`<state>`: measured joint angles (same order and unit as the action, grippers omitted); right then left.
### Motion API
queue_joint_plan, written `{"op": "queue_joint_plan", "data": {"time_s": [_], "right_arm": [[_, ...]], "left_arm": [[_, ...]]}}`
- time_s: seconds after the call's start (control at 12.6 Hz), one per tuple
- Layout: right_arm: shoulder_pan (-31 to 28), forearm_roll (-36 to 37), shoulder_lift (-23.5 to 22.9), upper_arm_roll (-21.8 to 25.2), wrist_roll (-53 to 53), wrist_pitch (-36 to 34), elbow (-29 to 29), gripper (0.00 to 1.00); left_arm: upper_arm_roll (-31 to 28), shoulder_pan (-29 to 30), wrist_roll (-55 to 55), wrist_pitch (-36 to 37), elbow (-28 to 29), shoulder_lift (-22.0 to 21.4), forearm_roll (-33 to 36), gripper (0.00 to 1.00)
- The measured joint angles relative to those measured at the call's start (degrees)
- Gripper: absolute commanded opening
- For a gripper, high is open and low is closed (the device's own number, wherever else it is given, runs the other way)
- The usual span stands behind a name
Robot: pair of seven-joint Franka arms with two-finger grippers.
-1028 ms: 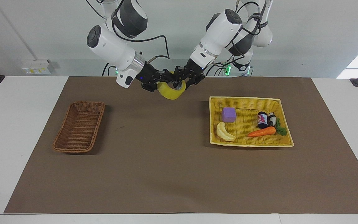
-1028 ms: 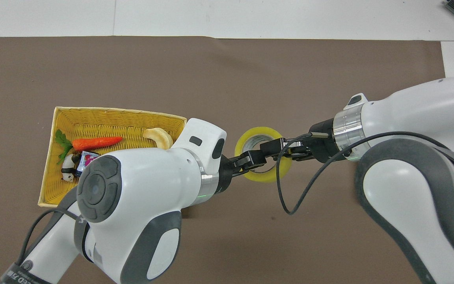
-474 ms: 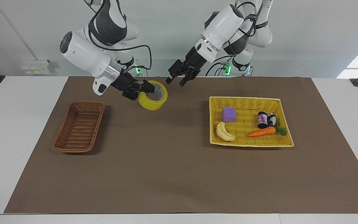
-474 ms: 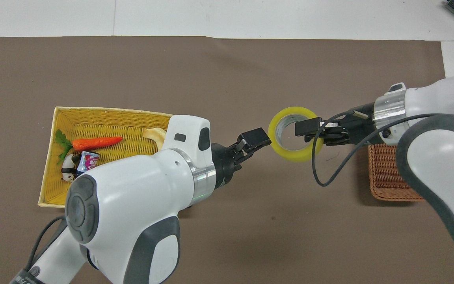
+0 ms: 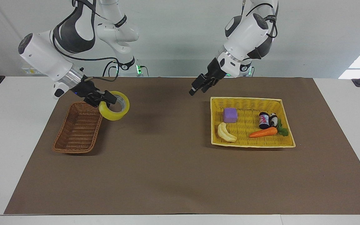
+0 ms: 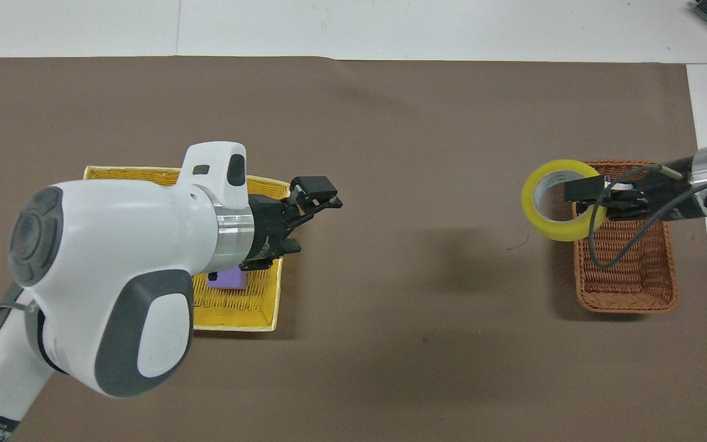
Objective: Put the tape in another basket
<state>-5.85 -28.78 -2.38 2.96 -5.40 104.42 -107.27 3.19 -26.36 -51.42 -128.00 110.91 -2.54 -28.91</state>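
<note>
The tape [image 5: 113, 116], a yellowish roll with a pale core, hangs in my right gripper [image 5: 106, 100]. The gripper is shut on the roll's wall, one finger inside the ring. It holds the roll in the air over the rim of the dark-brown wicker basket [image 5: 79, 128], at the basket's end farther from the robots. The overhead view shows the tape [image 6: 531, 205], the right gripper [image 6: 583, 193] and the basket [image 6: 626, 270] with nothing in it. My left gripper [image 5: 198, 87] is open and empty, raised over the mat by the yellow tray's corner; it also shows in the overhead view [image 6: 320, 193].
A flat yellow woven tray [image 5: 245, 99] lies toward the left arm's end. It holds a purple block [image 5: 230, 115], a banana [image 5: 226, 132], a carrot [image 5: 262, 132], a small bottle [image 5: 263, 120] and a panda figure [image 5: 273, 119]. A brown mat [image 5: 167, 162] covers the table.
Both grippers held the tape over the table's middle; the left let go and drew back toward the yellow tray. The right carried the tape over to the wicker basket.
</note>
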Motion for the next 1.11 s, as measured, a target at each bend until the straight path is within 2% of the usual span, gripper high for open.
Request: {"op": "queue_joint_plan", "data": {"time_s": [0.16,0.32,0.55,0.71,0.95,1.11], "right_arm": [[-6.14,0.04,-2.27,0.09,-8.02,-0.31,-0.95,0.0],[-9.97,-0.05,-5.76,0.08,-13.62,0.0,-1.23,0.0],[-12.93,-1.08,-10.82,-0.01,-20.99,1.76,-1.28,0.01],[-15.31,-3.01,-14.19,-0.02,-26.84,2.84,-1.23,0.02],[-16.3,-3.98,-15.52,-0.09,-29.28,3.0,-1.12,0.03],[-16.31,-3.94,-15.81,-0.09,-29.88,3.28,-1.12,0.06]], "left_arm": [[-0.11,4.03,5.39,4.58,-0.2,0.01,3.35,1.0],[-0.22,9.0,15.43,10.25,-0.58,-0.03,4.15,1.0],[-0.46,17.11,30.86,16.41,-1.42,-0.22,8.63,1.0],[-0.48,20.26,39.33,19.96,-2.94,-0.36,13.79,1.0],[-0.47,23.14,50.05,26.29,-7.05,-0.53,19.51,1.0],[-0.46,24.49,53.18,31.5,-10.75,-0.55,23.07,1.0]]}}
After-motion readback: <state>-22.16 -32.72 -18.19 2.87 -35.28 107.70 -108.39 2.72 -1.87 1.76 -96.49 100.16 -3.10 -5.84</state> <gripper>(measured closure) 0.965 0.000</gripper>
